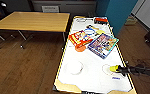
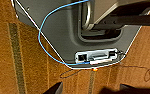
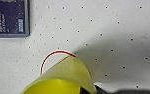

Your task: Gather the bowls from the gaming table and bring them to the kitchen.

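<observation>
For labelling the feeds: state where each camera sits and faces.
Head: high on the robot, facing forward-down at the gaming table; right arm reaches in.
Left wrist: on the left arm, facing wooden floor and the robot's grey base.
Right wrist: close above the table's white top, behind a yellow part.
Shared: head and right wrist both show that top and yellow part.

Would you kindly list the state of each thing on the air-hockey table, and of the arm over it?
Orange bowl: on the gaming table, partly hidden by the red box, not held.
White bowl: standing alone on the white top, untouched.
Red box: closed, lying flat.
Blue box: closed, lying flat.
Right gripper: low over the table near its rim, a yellow thing at its tip; grip unclear.
</observation>
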Available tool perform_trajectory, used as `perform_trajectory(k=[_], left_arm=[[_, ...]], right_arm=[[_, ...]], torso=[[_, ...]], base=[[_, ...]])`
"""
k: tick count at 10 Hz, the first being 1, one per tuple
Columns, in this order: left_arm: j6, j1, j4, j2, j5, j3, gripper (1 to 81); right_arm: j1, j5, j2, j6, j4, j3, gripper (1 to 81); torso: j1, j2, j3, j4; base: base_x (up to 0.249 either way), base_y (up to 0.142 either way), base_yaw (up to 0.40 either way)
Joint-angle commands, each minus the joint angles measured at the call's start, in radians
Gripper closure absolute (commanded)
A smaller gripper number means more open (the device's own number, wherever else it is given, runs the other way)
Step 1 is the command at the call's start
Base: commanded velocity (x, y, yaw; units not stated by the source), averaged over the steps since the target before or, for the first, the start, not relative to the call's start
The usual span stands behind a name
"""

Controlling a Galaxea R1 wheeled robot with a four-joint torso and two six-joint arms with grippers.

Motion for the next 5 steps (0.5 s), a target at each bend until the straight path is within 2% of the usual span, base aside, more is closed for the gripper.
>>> perform_trajectory(k=[1,2,3,4,5], left_arm=[[0.004,0.014,-0.010,0.008,0.087,0.003,1.0],[0.004,0.014,-0.007,0.010,0.087,0.004,1.0],[0.006,0.014,-0.005,0.010,0.087,0.004,1.0],[0.007,0.014,-0.002,0.010,0.085,0.007,1.0],[0.009,0.011,-0.002,0.011,0.084,0.009,1.0]], right_arm=[[0.160,-0.065,-0.100,0.017,0.019,0.056,81.1],[0.179,-0.069,-0.146,0.017,0.016,0.099,81.1],[0.194,-0.105,-0.210,0.019,0.011,0.148,81.1],[0.203,-0.205,-0.290,0.022,-0.021,0.190,81.1],[0.196,-0.256,-0.376,0.022,-0.063,0.248,81.1]], torso=[[0.000,0.000,0.000,0.000],[0.000,0.000,0.000,0.000],[0.000,0.000,0.000,0.000],[0.000,0.000,0.000,0.000],[0.000,0.000,0.000,0.000]], base=[[0.000,0.000,0.000],[0.000,0.000,0.000],[0.000,0.000,0.000],[0.000,0.000,0.000],[0.000,0.000,0.000]])
